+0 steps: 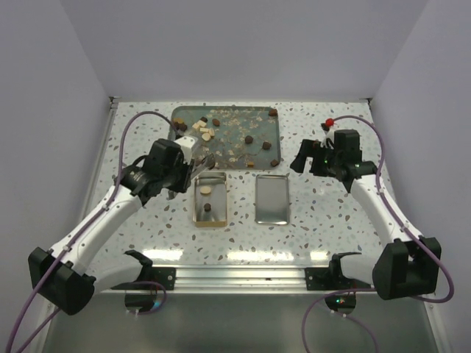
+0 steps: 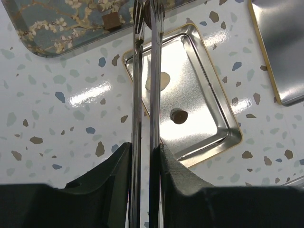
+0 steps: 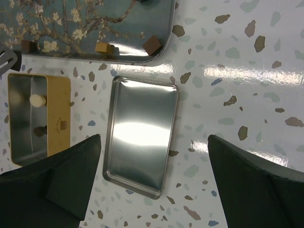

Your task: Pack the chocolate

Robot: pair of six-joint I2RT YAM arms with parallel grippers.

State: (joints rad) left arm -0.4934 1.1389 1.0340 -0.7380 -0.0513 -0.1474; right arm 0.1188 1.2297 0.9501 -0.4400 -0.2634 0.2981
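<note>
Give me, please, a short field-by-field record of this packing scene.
tray: holds loose dark and cream chocolate pieces
gold tin: open, in front of the tray; one cream piece and one dark piece inside
silver lid: lies flat, right of the tin
left gripper: shut on tongs, tips near the tin's far end
right gripper: open, empty, right of the tray

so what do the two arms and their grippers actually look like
The left arm and right arm have white tube-like links joined by black joints and black bases. A thin purple cable loops along each. The left gripper and right gripper have broad matte black fingers. A small red round part sits by the right wrist.
</note>
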